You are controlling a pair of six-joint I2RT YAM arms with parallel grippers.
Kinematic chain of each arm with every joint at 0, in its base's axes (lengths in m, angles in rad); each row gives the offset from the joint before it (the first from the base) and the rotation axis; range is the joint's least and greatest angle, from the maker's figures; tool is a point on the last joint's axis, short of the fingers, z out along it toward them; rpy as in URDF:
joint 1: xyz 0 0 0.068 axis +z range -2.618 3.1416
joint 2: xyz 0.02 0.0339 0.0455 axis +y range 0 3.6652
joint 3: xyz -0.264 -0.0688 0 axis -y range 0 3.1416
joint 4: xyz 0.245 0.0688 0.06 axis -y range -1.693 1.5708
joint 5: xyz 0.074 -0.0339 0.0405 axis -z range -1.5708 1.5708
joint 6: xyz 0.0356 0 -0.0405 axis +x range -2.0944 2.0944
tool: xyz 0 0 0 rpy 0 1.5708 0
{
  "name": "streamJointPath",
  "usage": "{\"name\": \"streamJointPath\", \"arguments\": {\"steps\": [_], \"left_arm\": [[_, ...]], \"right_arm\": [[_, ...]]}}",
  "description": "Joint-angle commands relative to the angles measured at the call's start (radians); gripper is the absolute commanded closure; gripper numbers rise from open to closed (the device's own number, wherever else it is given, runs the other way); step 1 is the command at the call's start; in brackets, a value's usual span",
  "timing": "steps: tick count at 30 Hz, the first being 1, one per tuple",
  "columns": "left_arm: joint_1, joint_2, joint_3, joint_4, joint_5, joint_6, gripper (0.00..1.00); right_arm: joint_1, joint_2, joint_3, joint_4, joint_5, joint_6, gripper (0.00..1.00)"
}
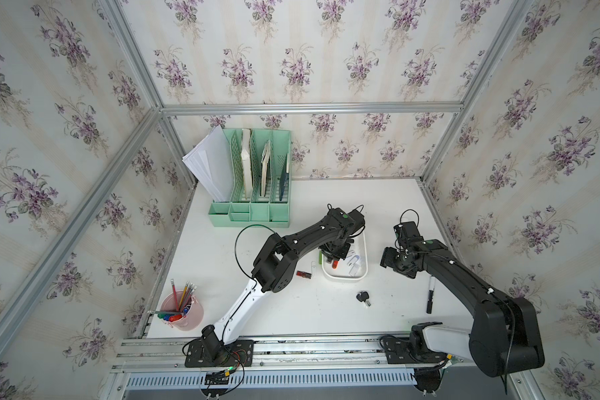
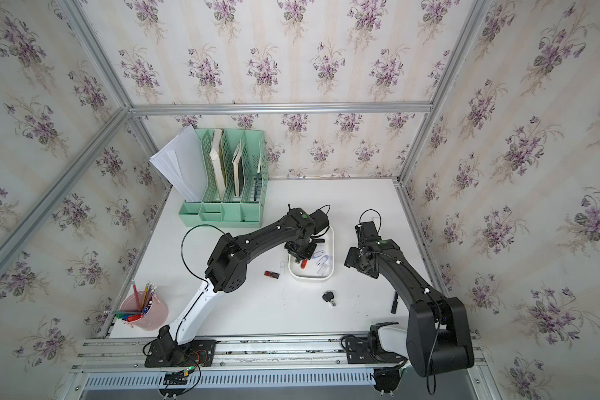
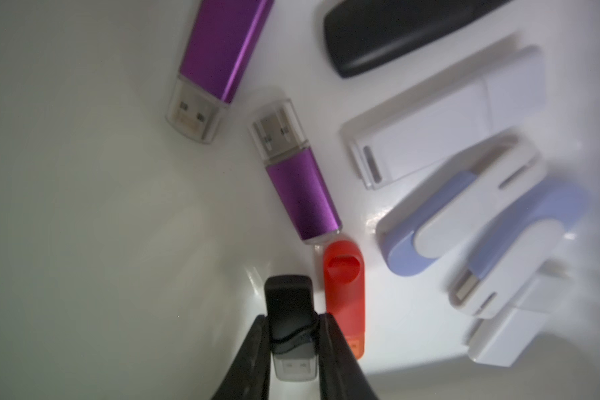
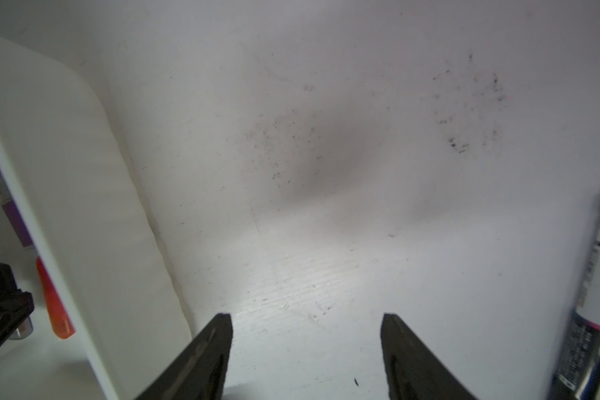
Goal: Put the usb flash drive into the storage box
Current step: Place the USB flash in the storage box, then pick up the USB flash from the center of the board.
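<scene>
We see a white storage box (image 1: 344, 277) on a white table (image 4: 326, 207) speckled with dark scuffs. Inside are metallic purple drives (image 3: 222, 52) with clear caps, an orange-red drive (image 3: 343, 294), pale blue-and-white drives (image 3: 406, 256) and a plain white drive (image 3: 440, 117). The usb flash drive (image 3: 286, 294) in the black left pincer (image 3: 293, 317) is black with a clear cap, the file organizer (image 1: 253, 214) is mint green, the pen cup (image 1: 191, 320) pink, and the wallpaper (image 1: 291, 52) cream-striped with purple flower sprigs.
</scene>
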Motion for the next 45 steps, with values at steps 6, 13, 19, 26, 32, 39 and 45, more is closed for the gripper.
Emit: {"name": "streamJointPath", "arguments": {"steps": [6,13,19,26,32,39,45], "left_arm": [[-0.006,0.007,0.011,-0.033,-0.031,0.01,0.69],[-0.01,-0.034,0.055,-0.056,-0.027,0.015,0.6],[0.013,-0.244,0.005,-0.111,-0.045,-0.01,0.49],[0.114,-0.597,-0.504,0.027,-0.02,-0.067,0.34],[0.184,-0.688,-0.789,0.161,0.044,-0.046,0.33],[0.169,-0.656,-0.921,0.305,0.147,0.171,0.3],[0.167,-0.657,-0.991,0.359,0.212,0.296,0.28]], "right_arm": [[0.0,-0.005,-0.003,0.01,-0.007,-0.006,0.27],[-0.001,-0.009,-0.003,0.012,-0.005,-0.009,0.27],[0.0,-0.018,-0.003,0.017,-0.008,-0.012,0.27],[0.002,-0.015,-0.005,0.024,-0.019,-0.017,0.27],[0.001,-0.014,-0.006,0.025,-0.026,-0.02,0.27],[0.001,-0.015,-0.006,0.021,-0.029,-0.023,0.27],[0.002,-0.012,-0.005,0.019,-0.03,-0.023,0.27]]}}
